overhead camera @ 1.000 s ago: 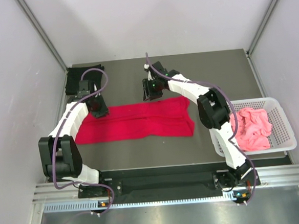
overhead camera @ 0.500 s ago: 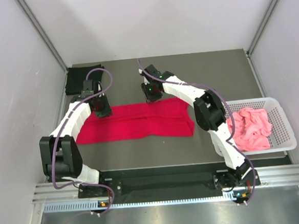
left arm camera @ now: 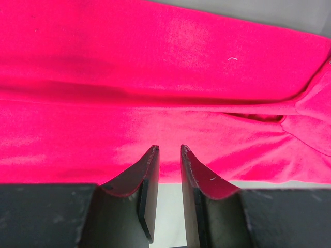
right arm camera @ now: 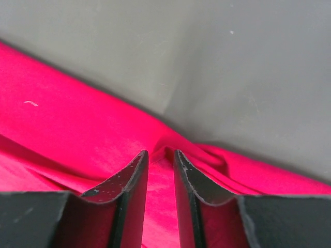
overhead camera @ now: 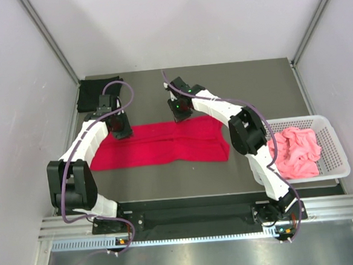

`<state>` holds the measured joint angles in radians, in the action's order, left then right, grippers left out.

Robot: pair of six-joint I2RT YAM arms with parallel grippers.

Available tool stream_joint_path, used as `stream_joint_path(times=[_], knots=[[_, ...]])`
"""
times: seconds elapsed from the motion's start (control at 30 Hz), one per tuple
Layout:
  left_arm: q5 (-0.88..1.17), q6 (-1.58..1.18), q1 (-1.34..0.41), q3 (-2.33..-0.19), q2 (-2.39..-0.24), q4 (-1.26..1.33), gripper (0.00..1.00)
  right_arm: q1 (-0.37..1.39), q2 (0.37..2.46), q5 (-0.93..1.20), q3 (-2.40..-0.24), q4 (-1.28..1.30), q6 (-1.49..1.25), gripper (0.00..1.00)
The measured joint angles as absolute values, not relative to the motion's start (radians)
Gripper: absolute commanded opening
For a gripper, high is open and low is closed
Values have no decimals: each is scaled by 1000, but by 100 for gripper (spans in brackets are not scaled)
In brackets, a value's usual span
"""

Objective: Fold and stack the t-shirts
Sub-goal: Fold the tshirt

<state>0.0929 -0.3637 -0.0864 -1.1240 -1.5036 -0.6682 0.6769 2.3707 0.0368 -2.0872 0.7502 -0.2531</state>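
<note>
Far edge of the red t-shirt (overhead camera: 159,144) being grabbed for a fold.
It lies in a long flat strip in the middle of the surface (overhead camera: 240,85). The right end effector (right arm camera: 160,152) is closing on that edge, where cloth bunches up between its tips. The left end effector (left arm camera: 169,150) hangs above the cloth with a thin gap; it pinches no cloth. The black t-shirt (overhead camera: 91,93) lies folded in the far left corner; the pink t-shirt (overhead camera: 298,151) lies crumpled in the basket (overhead camera: 340,157).
</note>
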Motion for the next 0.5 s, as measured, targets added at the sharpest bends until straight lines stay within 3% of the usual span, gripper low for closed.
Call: stream_joint_path(times=[0.2,0.5], knots=[[93,-363,-88,-1124,-1504,-668,28,681,2371,-3,-2058,755,-235,27],[93,-363,-93,-1124,-1504,-668,28,688,2371,-19,-2047,763,-219,11]])
